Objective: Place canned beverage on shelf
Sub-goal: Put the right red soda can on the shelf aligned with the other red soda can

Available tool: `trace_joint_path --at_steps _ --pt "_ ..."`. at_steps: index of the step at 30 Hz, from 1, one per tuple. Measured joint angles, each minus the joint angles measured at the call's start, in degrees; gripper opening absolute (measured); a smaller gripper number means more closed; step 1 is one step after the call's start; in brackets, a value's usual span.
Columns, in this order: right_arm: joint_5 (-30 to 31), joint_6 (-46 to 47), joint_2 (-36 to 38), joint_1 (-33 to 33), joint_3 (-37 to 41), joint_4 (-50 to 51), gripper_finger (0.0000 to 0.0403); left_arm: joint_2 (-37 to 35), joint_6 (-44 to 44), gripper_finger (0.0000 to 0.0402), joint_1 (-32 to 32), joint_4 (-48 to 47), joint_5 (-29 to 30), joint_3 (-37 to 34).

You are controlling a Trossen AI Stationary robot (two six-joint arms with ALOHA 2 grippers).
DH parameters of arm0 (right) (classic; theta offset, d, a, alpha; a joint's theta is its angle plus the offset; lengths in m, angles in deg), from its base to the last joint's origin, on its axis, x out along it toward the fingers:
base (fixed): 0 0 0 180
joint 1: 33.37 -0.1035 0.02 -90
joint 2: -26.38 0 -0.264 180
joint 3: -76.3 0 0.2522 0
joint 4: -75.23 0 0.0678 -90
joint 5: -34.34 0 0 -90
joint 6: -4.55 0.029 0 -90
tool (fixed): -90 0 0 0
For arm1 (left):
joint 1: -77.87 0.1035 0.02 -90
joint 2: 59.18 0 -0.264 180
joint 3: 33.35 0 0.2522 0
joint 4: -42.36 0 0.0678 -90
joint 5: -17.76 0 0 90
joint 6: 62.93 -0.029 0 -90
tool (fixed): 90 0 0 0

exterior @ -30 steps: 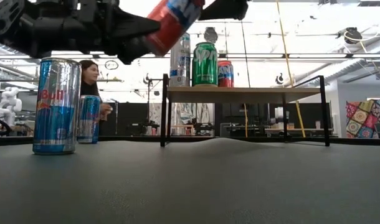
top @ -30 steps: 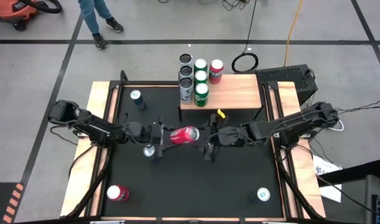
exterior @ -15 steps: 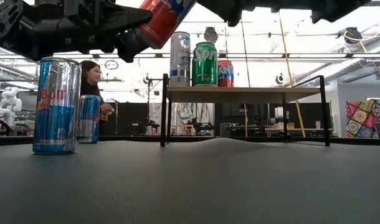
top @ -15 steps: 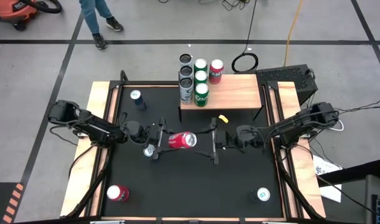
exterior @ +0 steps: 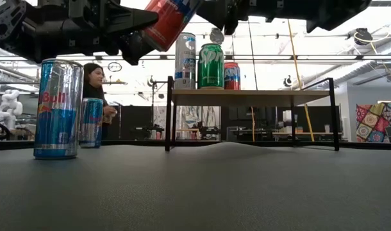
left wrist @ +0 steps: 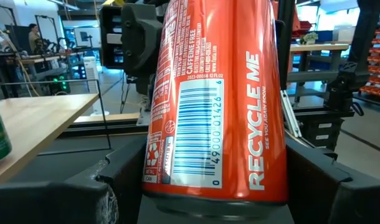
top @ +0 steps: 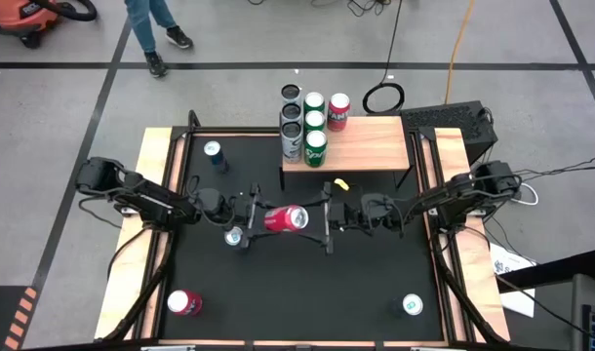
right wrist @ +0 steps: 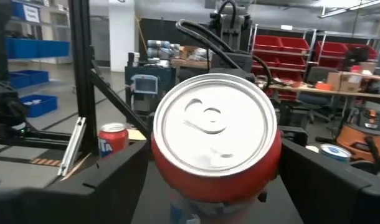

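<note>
A red can (top: 286, 218) hangs in the air over the middle of the table, held by my left gripper (top: 262, 219), which is shut on it. The can's silver lid (right wrist: 215, 127) faces my right gripper (top: 326, 215). That gripper is wide open just to the right of the lid, with a finger on either side, and touches nothing. The shelf (top: 366, 144) stands on its black legs at the table's far edge. Several cans (top: 314, 136) stand upright on its left end and also show in the low view (exterior: 210, 65). My left gripper pinches the red can's side wall near its bottom end (left wrist: 177, 180) between its two fingers (left wrist: 109, 193). It comes at the can from the table's left. The can is lifted clear of the table and tilted, with its lid end higher and toward the right (exterior: 173, 19).
On the black table stand a blue can (top: 214, 153) at the far left, a tall blue-and-silver can (exterior: 57, 109) under my left gripper, a red can (top: 183, 302) at the near left and another can (top: 412, 305) at the near right. A person (exterior: 93, 83) is beyond the far edge.
My right gripper drew back a little toward the table's right edge, then came back toward the can's lid, staying open. The can in my left gripper has shifted slightly toward the near edge and stays clear of the table.
</note>
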Motion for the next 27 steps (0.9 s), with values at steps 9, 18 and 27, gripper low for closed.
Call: trace_joint_path --at_steps 9,18,27 --pt "0.2 0.4 -1.9 0.1 0.0 -1.7 0.0294 4.0 0.0 0.0283 0.0 2.2 0.0 0.5" --pt "4.6 0.8 1.1 -0.1 0.0 5.1 0.0278 4.1 -0.3 0.0322 0.0 -0.1 1.3 0.8" --pt "12.4 5.2 10.1 0.0 0.0 21.0 0.0276 4.1 -1.6 0.037 0.1 -3.4 11.5 0.8"
